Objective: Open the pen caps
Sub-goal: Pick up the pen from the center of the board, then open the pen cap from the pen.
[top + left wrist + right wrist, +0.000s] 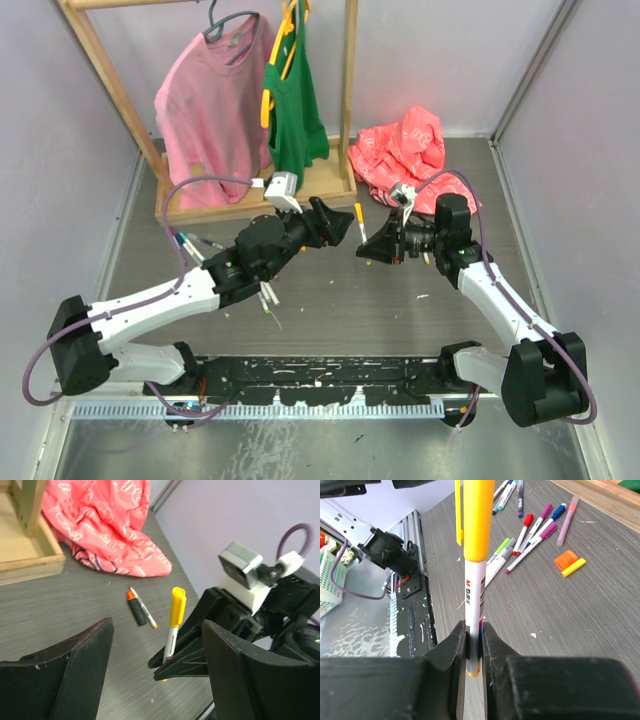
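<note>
My right gripper (474,636) is shut on the white barrel of a marker pen (474,610) and holds it upright above the table; its yellow cap (477,520) is on. In the left wrist view the same pen (171,637) and yellow cap (177,607) stand between my left gripper's (157,630) wide-open jaws, touching neither. In the top view the left gripper (333,222) is just left of the pen (358,222) and the right gripper (372,248) just below it. Several capped pens (532,530) lie behind, with a loose orange cap (566,560) and a loose yellow cap (574,567).
A stubby black highlighter with an orange cap (135,609) and a thin pen (143,608) lie near a red cloth. A wooden clothes rack (250,195) holds a pink shirt (205,105) and a green top (293,110). More pens (268,296) lie under the left arm.
</note>
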You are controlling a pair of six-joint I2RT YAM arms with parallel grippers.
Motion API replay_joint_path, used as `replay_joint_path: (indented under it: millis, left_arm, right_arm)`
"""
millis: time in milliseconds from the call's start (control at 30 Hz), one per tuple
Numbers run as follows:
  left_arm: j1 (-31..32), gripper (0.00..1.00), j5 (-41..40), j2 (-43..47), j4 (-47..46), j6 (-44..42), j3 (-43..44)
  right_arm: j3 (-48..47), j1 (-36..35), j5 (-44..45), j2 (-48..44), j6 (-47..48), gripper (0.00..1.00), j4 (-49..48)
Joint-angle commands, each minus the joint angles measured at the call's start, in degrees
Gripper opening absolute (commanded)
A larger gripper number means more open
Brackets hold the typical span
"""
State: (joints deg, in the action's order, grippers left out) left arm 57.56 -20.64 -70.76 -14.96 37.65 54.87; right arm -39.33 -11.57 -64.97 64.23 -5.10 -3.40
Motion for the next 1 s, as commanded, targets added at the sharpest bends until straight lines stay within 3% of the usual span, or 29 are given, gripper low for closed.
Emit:
replay_joint_path:
  millis: [0,367,967]
  left_arm:
    - [-0.1,0.7,-1.6,-1.5,6.8,0.7,3.9]
    - [-0.2,0.57,1.3,-8.9,5.9,2.2,9.8]
    - [-0.2,0.51,1.5,-8.4,2.3,3.6,8.9]
  right_arm:
    - [-2.7,-0.3,0.5,-1.4,2.1,0.01,0.1]
    - [-2.9,-0.4,0.8,-1.1,2.6,0.01,0.7]
    - [-3.1,-0.5,1.1,-0.8,3.2,0.01,1.4]
